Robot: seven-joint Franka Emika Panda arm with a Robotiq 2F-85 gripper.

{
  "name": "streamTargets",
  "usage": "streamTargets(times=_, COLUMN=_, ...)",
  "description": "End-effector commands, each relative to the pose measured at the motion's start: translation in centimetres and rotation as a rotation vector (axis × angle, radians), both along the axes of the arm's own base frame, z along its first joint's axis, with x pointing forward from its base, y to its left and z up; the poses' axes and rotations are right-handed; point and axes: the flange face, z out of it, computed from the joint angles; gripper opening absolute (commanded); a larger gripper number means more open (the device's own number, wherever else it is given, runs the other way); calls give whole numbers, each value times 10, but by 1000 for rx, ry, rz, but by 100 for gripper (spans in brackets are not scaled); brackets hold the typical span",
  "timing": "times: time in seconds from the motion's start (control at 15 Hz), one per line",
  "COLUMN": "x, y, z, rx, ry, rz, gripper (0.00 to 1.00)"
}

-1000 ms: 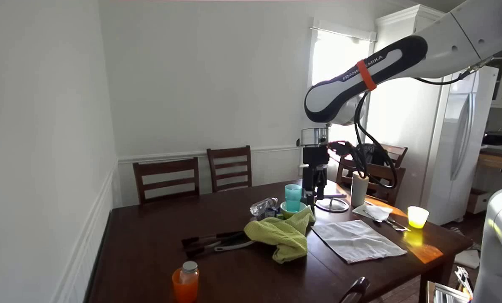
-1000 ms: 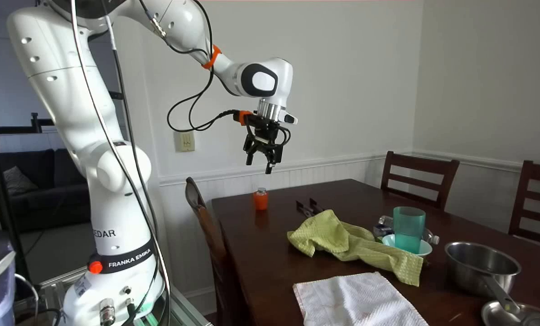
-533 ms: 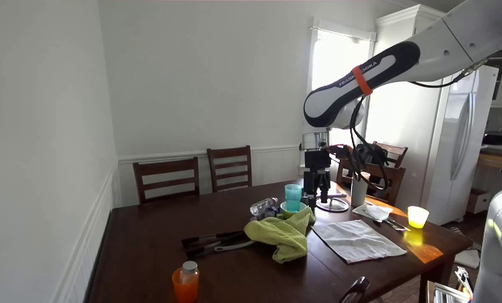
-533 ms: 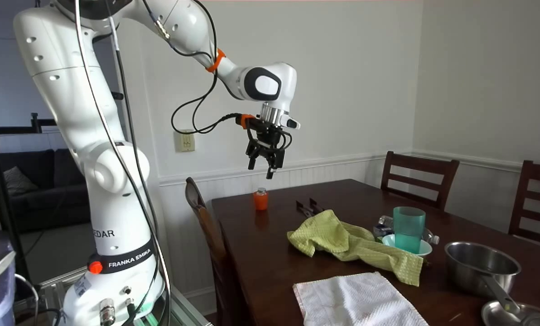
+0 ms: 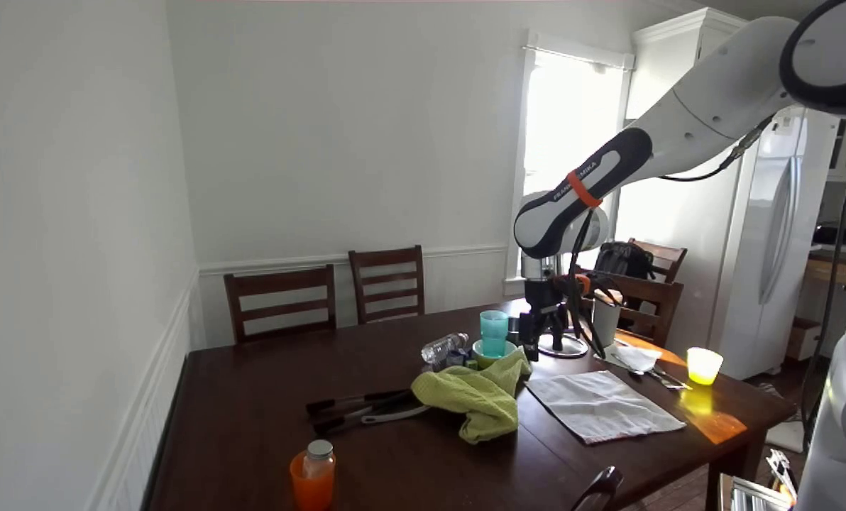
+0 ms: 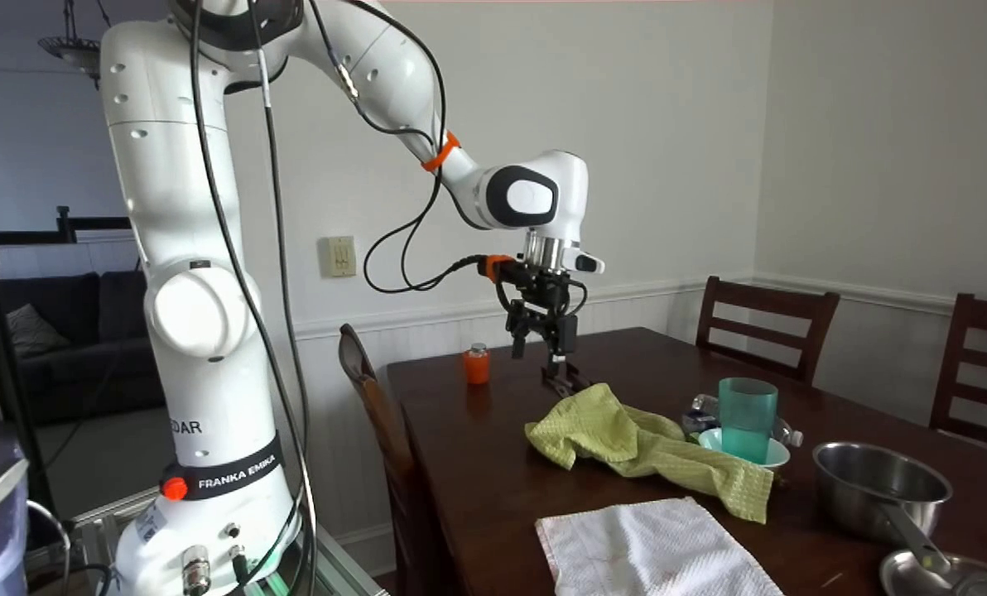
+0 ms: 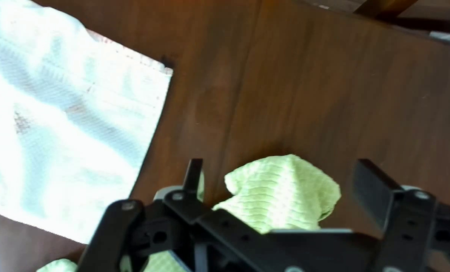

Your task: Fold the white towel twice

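White towel (image 5: 605, 406) is laid flat and lightly creased on the surface (image 5: 394, 468), just beside the bunched green towel (image 6: 651, 447). No fold is judged to have been made, though the number of layers cannot be confirmed. The gripper (image 7: 279, 177) is held above the surface with its fingers spread wide apart; nothing is clamped between them.

Wrong-cloth grasp: in the wrist view, a peak of the green towel is framed between the fingers, while the white towel is left outside their span. If descent is made from this position, the green towel is likely to be pinched instead. If it is then pulled, the bowl (image 6: 779, 454) beside it and the teal cup (image 6: 746, 420) set in it may be upset.

Missed grasp: little raised hem is offered, so the cloth may be skimmed over, or the surface struck, by the fingertips. If the pinch is shallow, the towel may be dragged rather than folded.

Orientation: one corner is pointed toward the upper right in the wrist view. In an exterior view the outline is shown whole and nearly square; because of foreshortening, no long axis can be assigned.
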Motion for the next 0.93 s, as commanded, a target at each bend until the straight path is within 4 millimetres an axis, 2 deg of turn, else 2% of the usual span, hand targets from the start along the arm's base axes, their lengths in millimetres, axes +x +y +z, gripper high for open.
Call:
streamTargets(times=0.0, x=2, y=-51, z=-23, rx=-80, ry=2, rz=-118, gripper=100)
streamTargets(times=0.07, x=-2, y=-28, z=-14, rx=-38, ry=-2, rz=-65, gripper=100)
streamTargets(times=0.13, x=-3, y=-39, z=-20, rx=-49, ry=0, rz=-89, gripper=100)
streamTargets(times=0.27, x=-3, y=-50, z=-27, rx=-54, ry=6, rz=-107, gripper=100)
streamTargets(times=0.53, x=0, y=-48, z=-26, rx=-58, ry=3, rz=-109, gripper=100)
streamTargets(times=0.87, x=-3, y=-93, z=-53, rx=-144, ry=28, rz=-390, gripper=100)
